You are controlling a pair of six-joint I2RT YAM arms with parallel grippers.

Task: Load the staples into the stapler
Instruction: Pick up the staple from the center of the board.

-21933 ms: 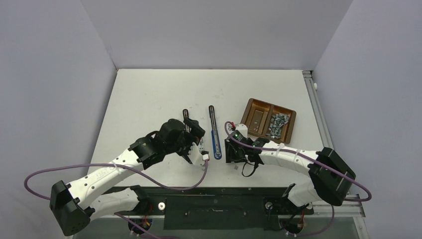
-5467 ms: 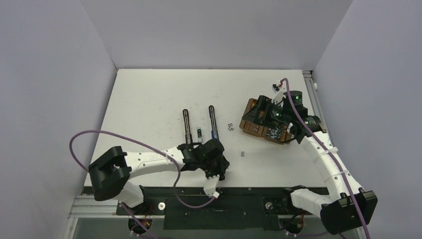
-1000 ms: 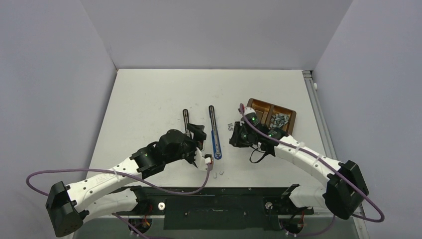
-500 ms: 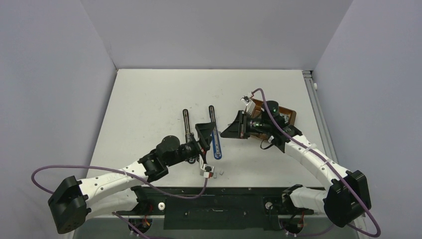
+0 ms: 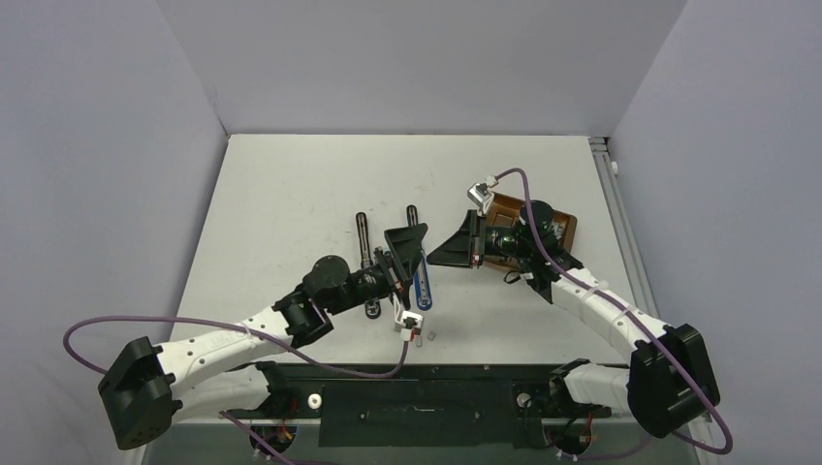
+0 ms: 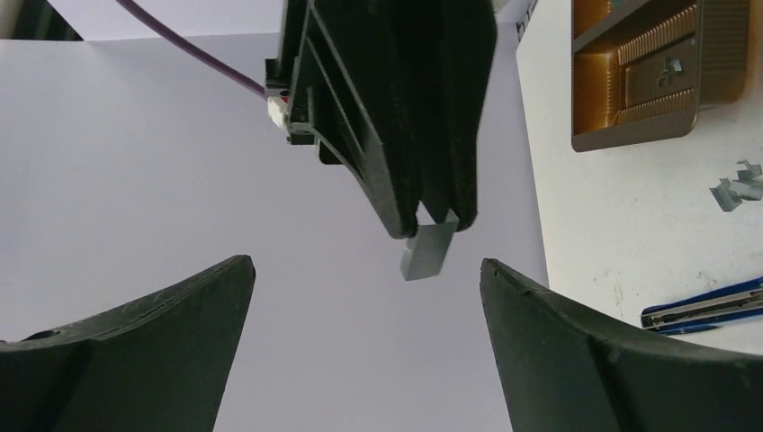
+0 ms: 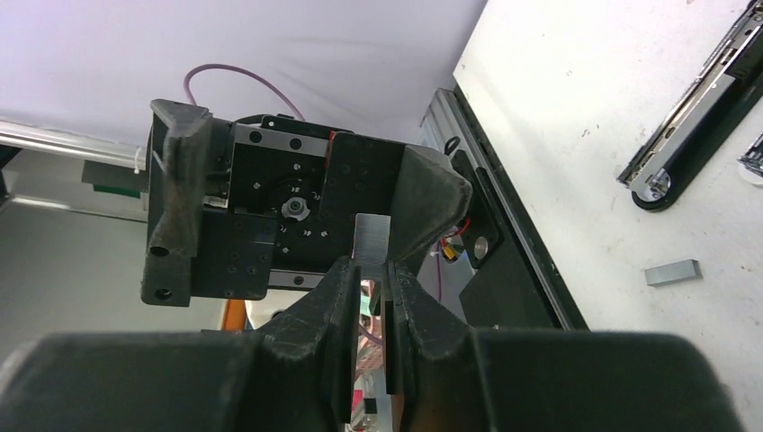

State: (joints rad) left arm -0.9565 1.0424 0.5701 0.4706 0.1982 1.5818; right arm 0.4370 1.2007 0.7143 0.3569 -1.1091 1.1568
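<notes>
Count: we saw two grippers, one open stapler [image 5: 422,286], one black bar [image 5: 362,232] just left of it, one brown two-compartment tray [image 6: 583,90], one held staple strip [image 6: 428,248], two loose strips [image 7: 672,272] and one small staple cluster [image 6: 738,189].
Left gripper [image 5: 404,257]: raised over the stapler's middle, fingers spread wide, released, grasping nothing.
Right gripper [image 5: 441,254]: just right of the stapler, clenched on the held staple strip, which pointed into the left gripper's gap.
Room: we found bare table [image 5: 291,194] left of and beyond the stapler.
Edges: the loose strips lay on the stapler's near side, close to the table's front edge.
In the way: the staple cluster lay between stapler and tray.
</notes>
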